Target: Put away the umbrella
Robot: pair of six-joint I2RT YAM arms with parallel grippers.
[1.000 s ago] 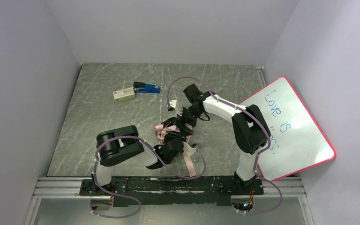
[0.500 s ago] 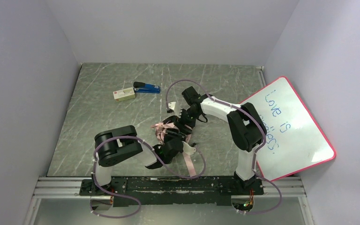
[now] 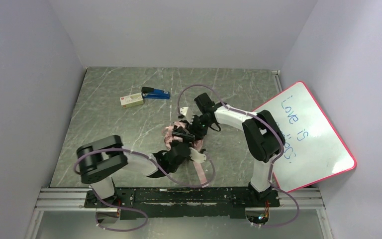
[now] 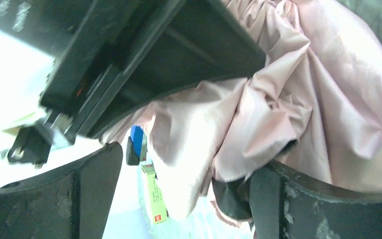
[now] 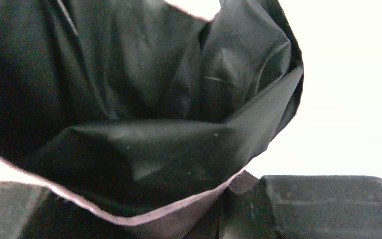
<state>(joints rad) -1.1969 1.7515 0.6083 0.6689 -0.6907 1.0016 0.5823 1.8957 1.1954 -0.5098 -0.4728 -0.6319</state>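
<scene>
Left wrist — crumpled pale-pink umbrella (image 4: 278, 114)

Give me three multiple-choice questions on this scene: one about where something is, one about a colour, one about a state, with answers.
1. Where does the blue stapler lie?
A. on the whiteboard
B. on the table beside the small box
C. between the left jaws
2. What colour is the umbrella's outer fabric?
A. yellow
B. green
C. pale pink
3. How do the left gripper's jaws stand?
A. wide apart
B. shut tight
C. out of view
Answers: 1 B, the top view shows them side by side; 2 C, pink folds fill the left wrist view; 3 A, its fingers sit far apart with fabric between.
</scene>
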